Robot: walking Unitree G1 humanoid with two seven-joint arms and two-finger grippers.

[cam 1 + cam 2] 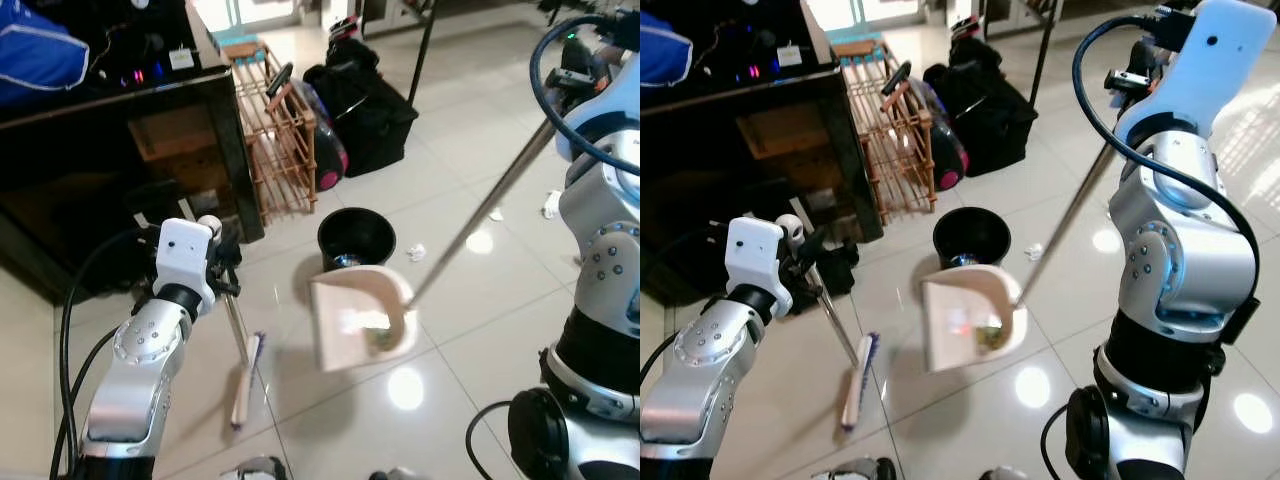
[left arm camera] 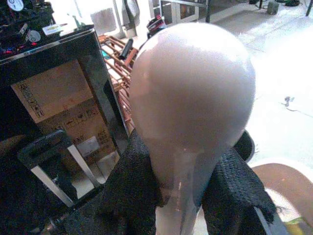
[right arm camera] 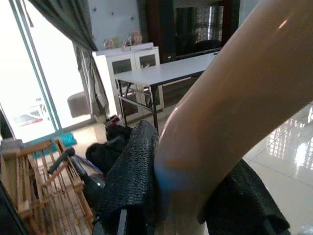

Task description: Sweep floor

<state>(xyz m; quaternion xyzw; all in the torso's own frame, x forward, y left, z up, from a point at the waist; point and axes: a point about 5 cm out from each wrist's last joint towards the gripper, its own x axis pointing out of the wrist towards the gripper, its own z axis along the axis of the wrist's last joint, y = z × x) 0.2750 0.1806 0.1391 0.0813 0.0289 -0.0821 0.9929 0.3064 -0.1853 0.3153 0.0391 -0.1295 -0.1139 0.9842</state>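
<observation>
1. My left gripper (image 2: 181,196) has its jaws clamped on the broom handle (image 1: 236,330); in the left wrist view the black fingers (image 2: 134,191) press both sides of the pale, rounded handle end, which blocks much of that view.
2. My right gripper (image 3: 181,205) has its jaws closed around the dustpan handle (image 1: 1070,215); in the right wrist view the handle fills the foreground, with the black fingers visible on both sides of it.
3. From the head cameras the left jaws are mostly hidden behind the white wrist housing (image 1: 185,255), and the right jaws are lost behind the raised right arm (image 1: 1185,160) at the upper right.
4. The broom head (image 1: 857,380) lies on the floor (image 1: 450,400) near me, to the left, its bristles hard to make out.
5. The dustpan (image 1: 360,320) hangs tilted at centre, just near of the black bin (image 1: 356,238); a small greenish clump of debris (image 1: 378,340) sits at its lower edge, too blurred to identify.
6. Bits of white litter (image 1: 416,252) lie on the tiles right of the bin, with more (image 1: 551,204) farther right.
7. On the far left stand a dark bench (image 1: 120,130) and a wooden rack (image 1: 280,140), with black bags (image 1: 365,110) beside the rack; the bench top is cut off by the frame edge.
</observation>
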